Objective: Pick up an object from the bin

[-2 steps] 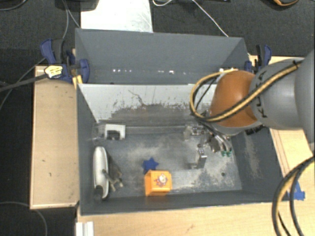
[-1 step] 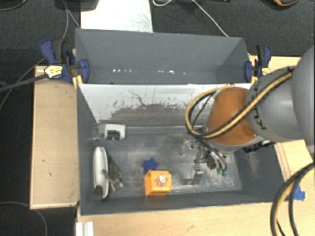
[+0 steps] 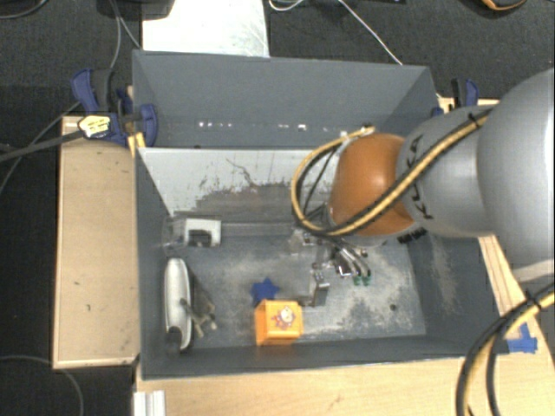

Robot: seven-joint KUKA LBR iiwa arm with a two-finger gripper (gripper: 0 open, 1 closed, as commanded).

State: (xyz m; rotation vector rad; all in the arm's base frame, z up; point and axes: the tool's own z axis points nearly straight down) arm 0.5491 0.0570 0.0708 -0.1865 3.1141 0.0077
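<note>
- Gripper (image 3: 334, 276) hangs under the arm's orange cover, low over the floor of the grey metal bin (image 3: 408, 319), a little toward 4 o'clock from the bin's middle.
- Claw state: cannot tell whether it is released or clenched, because the metal parts under the cover overlap. Nothing is visibly grasped.
- Nearest thing is a small green piece (image 3: 362, 277), material unclear, just beside the gripper at its 3 o'clock. Whether they touch, cannot tell.
- A small blue flat piece, plastic by the look (image 3: 264, 290), lies at 8–9 o'clock from the gripper, apart from it.
- A squat orange box with a pale round print on top (image 3: 278, 321) lies at 7–8 o'clock from the gripper, just beside the blue flat piece and near the bin's 6 o'clock wall.
- A long white rounded thing (image 3: 177, 300) lies by the 9 o'clock wall, its long axis running 12 to 6, well apart from the gripper.
- A small white-and-grey block (image 3: 198, 230) sits at the bin's 10 o'clock.
- Judgement: no pick made yet. The green piece needs only a slight shift toward 3 o'clock. The orange box needs a move toward 7–8 o'clock; it looks near-square with no marked long axis, so approach angle matters little.
</note>
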